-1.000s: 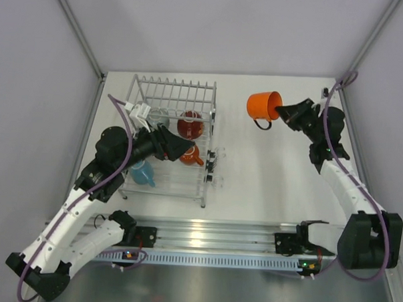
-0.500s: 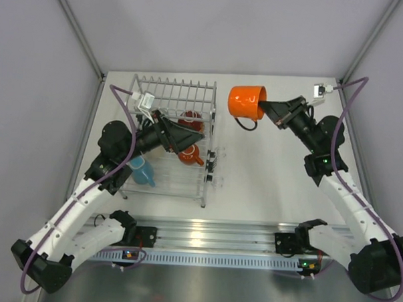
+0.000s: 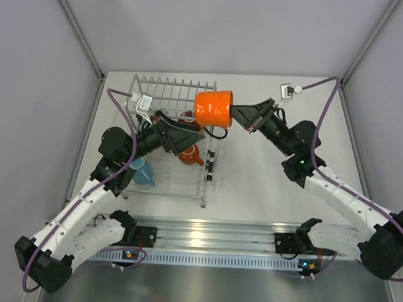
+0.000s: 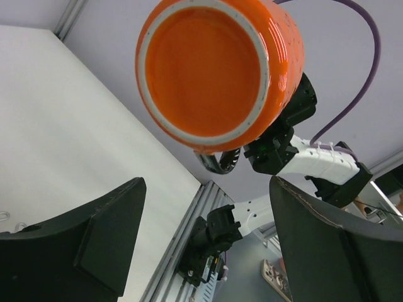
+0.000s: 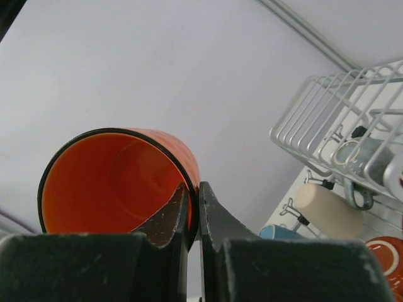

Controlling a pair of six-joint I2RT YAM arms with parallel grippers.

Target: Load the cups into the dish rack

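From above, the orange mug (image 3: pixel 213 108) hangs on its side in the air over the far right corner of the dish rack (image 3: pixel 165 86). Its base points left and its mouth points right. The right end effector (image 3: pixel 238 115) is pinched shut on the mug's rim, one finger inside and one outside. The left end effector (image 3: pixel 192 132) hovers over the rack just beside the mug with its fingers spread wide and nothing between them. Inside the rack, the dark red-orange mug (image 3: pixel 190 155) sits near the right side and the light blue mug (image 3: pixel 142 170) near the left front. A bit of the red mug (image 3: pixel 187 115) shows behind the left fingers. The rack stands on the white table (image 3: pixel 267 187).

From the left wrist, the round base of the orange mug (image 4: pixel 204 69) faces the camera, and its handle hangs below it. The left end effector (image 4: pixel 204 189) gapes open below the mug, and neither finger touches it.

From the right wrist, the right end effector (image 5: pixel 192 211) clamps the wall of the orange mug (image 5: pixel 107 173), whose hollow inside shows. The dish rack (image 5: pixel 315 119) lies beyond on the right. A pale beige rounded shape (image 5: pixel 327 211) lies among its wires; I cannot tell which mug it is.
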